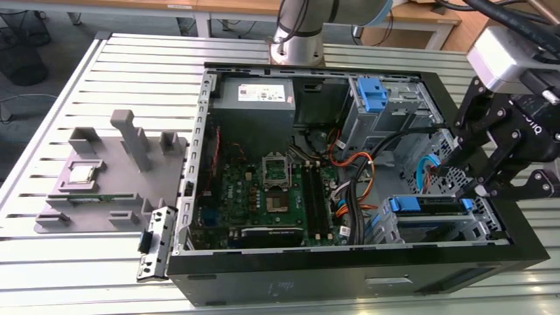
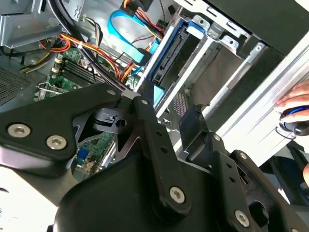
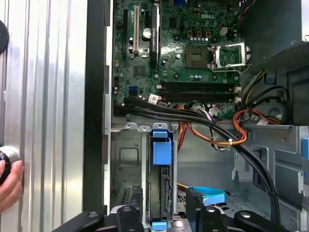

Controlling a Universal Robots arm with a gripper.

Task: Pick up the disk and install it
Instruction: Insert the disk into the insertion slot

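Gripper [image 3: 161,205] part open, empty; fingers [image 3: 195,208] flank disk [image 3: 160,188] standing on edge in drive cage [image 3: 125,159], gap each side; disk's long axis runs straight ahead from fingertips.

Disk [image 3: 161,153] carrier blue; motherboard [image 1: 254,190] green; case [image 1: 350,279] black; table [image 1: 70,282] silver, ribbed; cables [image 3: 212,140] orange.

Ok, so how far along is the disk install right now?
Mostly done, it seems. The disk already stands in its slot in the drive cage of the open case. The gripper hangs over it, fingers open on either side, holding nothing. Left: I cannot tell whether the disk is fully seated.
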